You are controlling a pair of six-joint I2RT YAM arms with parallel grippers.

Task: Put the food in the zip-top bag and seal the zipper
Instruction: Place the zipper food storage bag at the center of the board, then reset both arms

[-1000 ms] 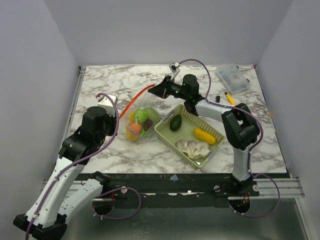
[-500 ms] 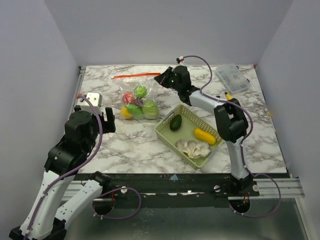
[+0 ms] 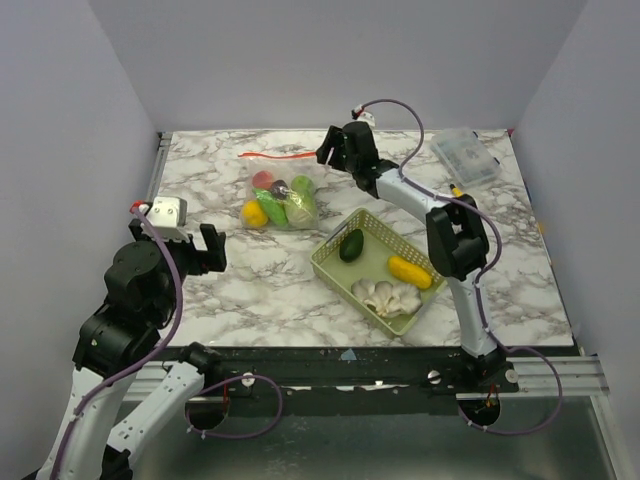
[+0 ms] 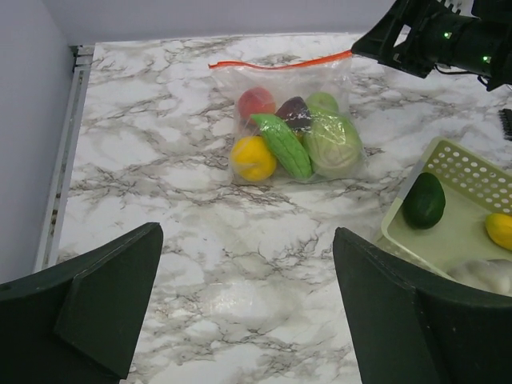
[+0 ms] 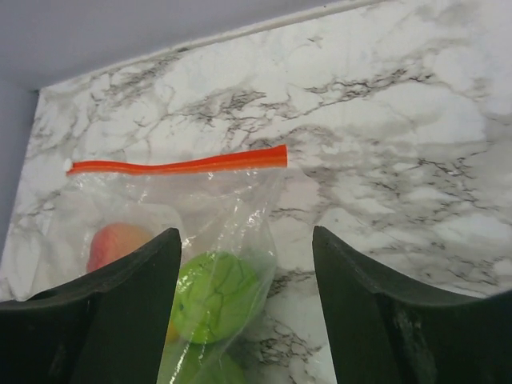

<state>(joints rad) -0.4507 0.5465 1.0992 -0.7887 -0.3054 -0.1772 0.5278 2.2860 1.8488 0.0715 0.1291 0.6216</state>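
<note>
The zip-top bag [image 3: 280, 200] lies flat on the marble toward the back. Several pieces of food show through it: a yellow one [image 4: 253, 158], a long green one [image 4: 282, 145], a red one [image 5: 116, 240] and a pale green ball [image 5: 216, 296]. Its orange-red zipper [image 3: 275, 155] runs straight along the far edge. Above the zipper's right end, my right gripper [image 3: 330, 150] stands open with nothing held. My left gripper [image 3: 190, 250] is open too, well back at the near left. More food lies in the mesh basket: a dark avocado [image 3: 351, 245], a yellow piece [image 3: 410, 270] and white mushrooms [image 3: 385, 295].
The pale green mesh basket [image 3: 325, 268] stands right of the bag, near the middle. A rigid clear lidded box [image 3: 465, 155] sits at the back right, with a yellow marker [image 3: 458, 195] in front of it. Grey walls close off the table's back and sides.
My right gripper carried the bag by its zipper from beside the basket toward the back, laid it flat and opened. My left gripper opened and drew back to the near left.
</note>
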